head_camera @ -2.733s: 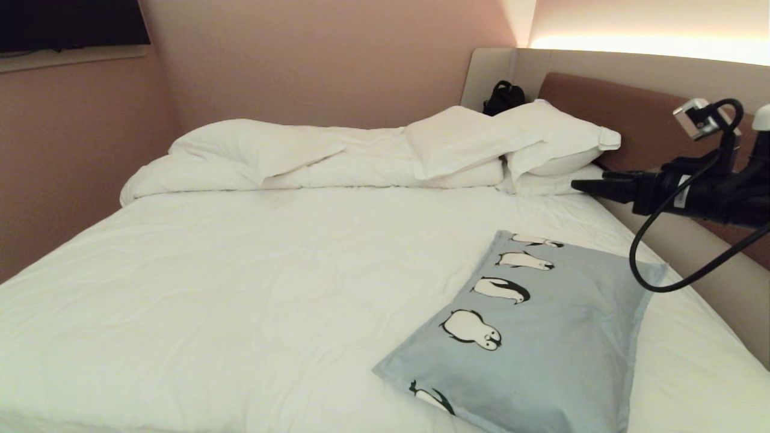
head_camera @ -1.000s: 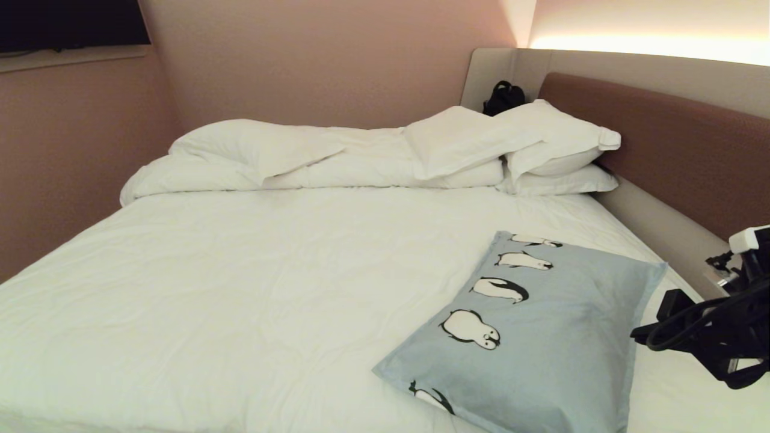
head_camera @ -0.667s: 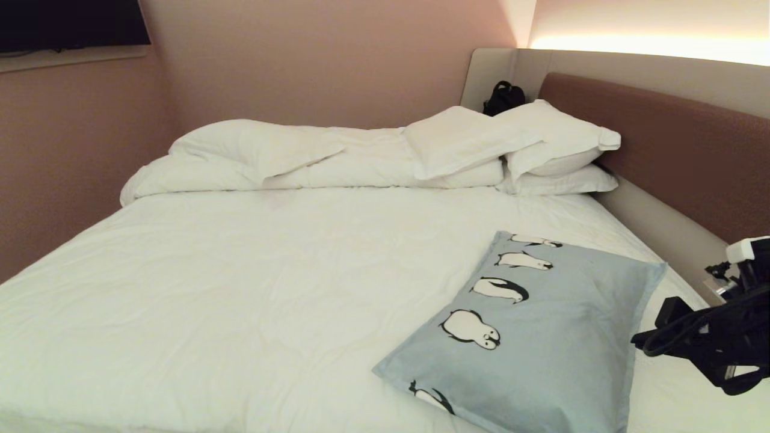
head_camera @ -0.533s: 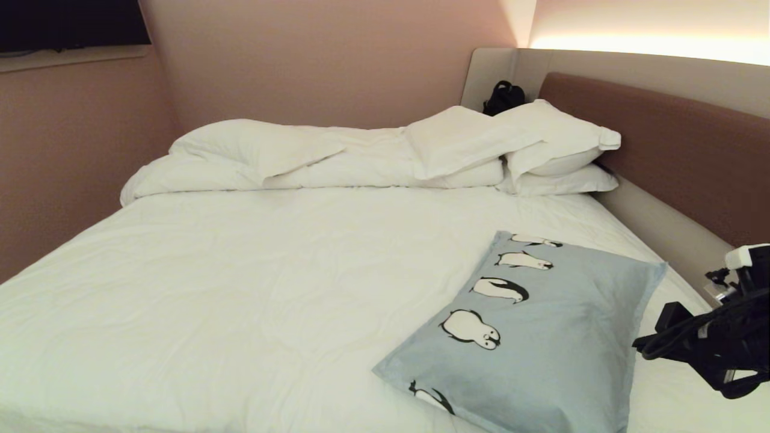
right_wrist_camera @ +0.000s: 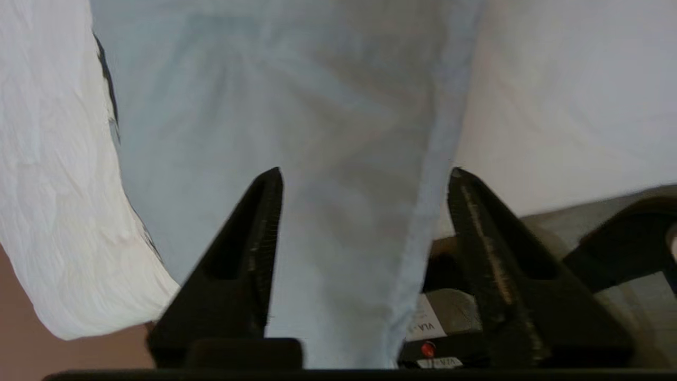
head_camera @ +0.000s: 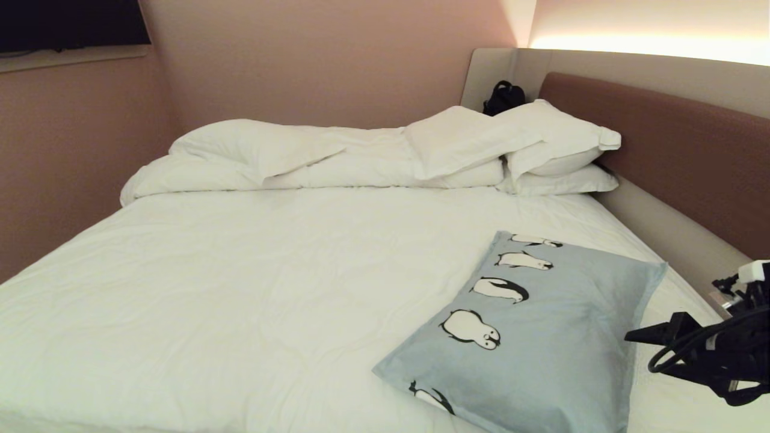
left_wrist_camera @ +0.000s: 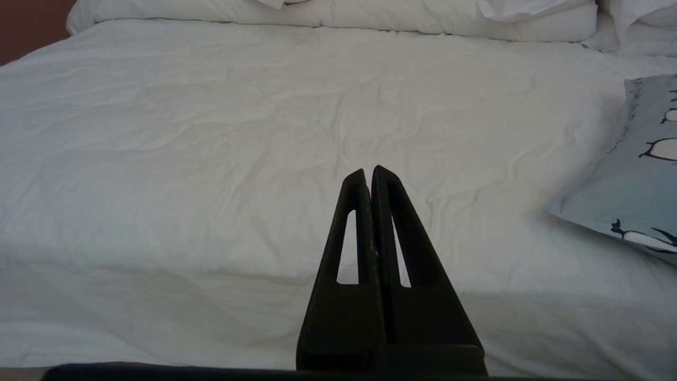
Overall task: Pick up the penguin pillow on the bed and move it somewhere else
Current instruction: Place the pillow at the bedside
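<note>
One penguin pillow, and the approach step is on.

Right gripper (right_wrist_camera: 365, 222) hangs with jaws spread wide, nothing in them; the penguin pillow (head_camera: 541, 337) lies on the bed (head_camera: 240, 288) just ahead of its tips, the pillow's near edge between the two fingers. Next I'd guess it needs to push in over that edge and close. Left gripper (left_wrist_camera: 370, 180) is parked, fingers pressed together, the pillow off to its side. Count: one penguin pillow, white pillows (head_camera: 541, 144) piled well beyond, can't tell how many.

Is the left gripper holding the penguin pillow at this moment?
No. In its wrist view the left gripper has its fingers pressed together over bare white sheet, with the penguin pillow lying well off to the side.
</note>
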